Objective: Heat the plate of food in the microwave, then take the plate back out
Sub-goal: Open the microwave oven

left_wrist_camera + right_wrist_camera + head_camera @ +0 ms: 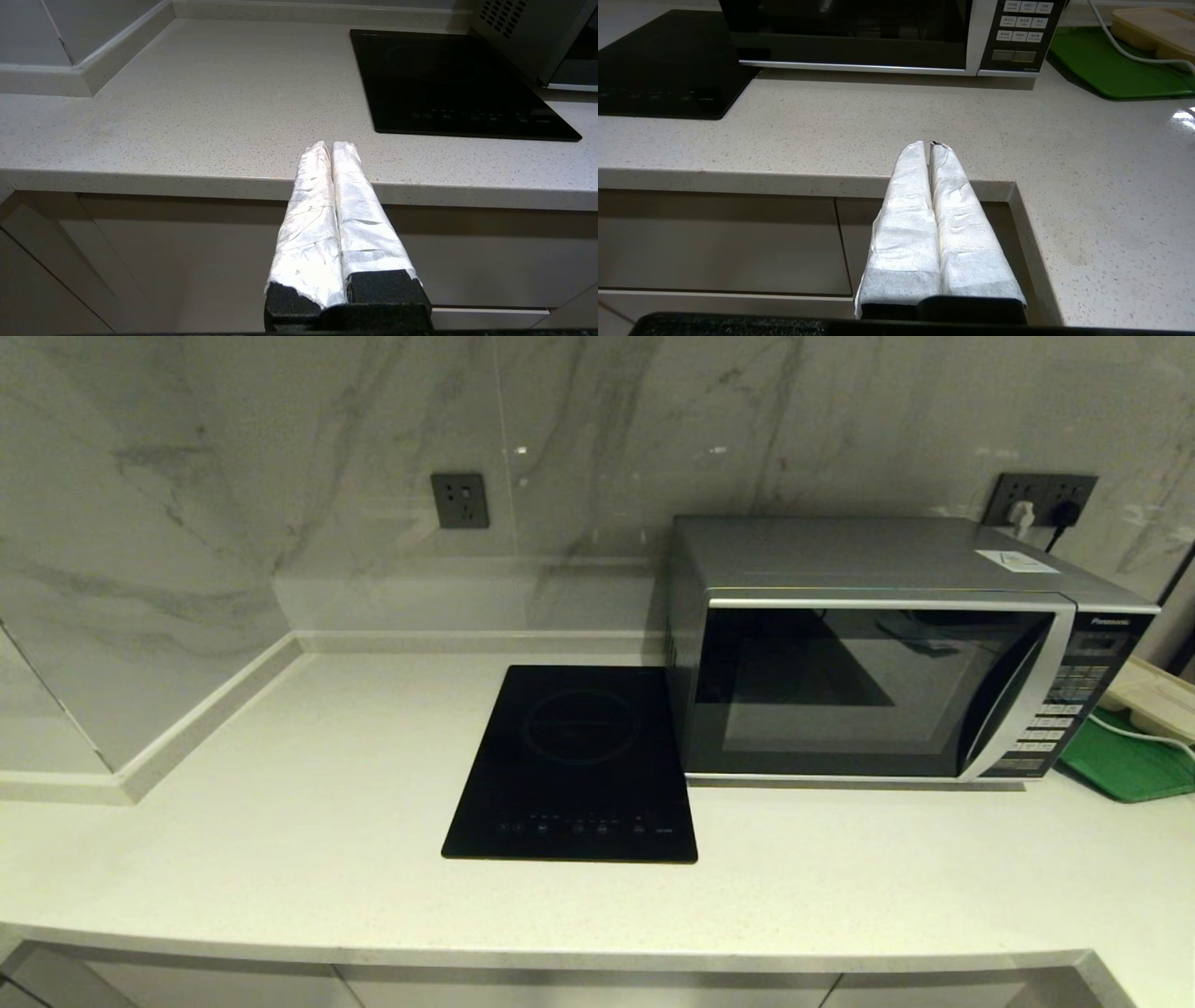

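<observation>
The right gripper [930, 144] hangs just off the front edge of the countertop [280, 859], its two white-wrapped fingers [906, 210] pressed together on nothing. The left gripper [331, 143] is parked likewise at the counter edge further left, its two wrapped fingers [310, 210] also pressed together and empty. Beyond them lie one flat black induction hob [574, 765] and, touching its right side, one silver microwave [887, 681] with its dark door closed. To the microwave's right lies one green tray [1125, 767], with one pale container [1158, 695] and one white cable [1125, 53] over it. Two wall sockets [459, 500] show behind. The plate of food is in no view.
</observation>
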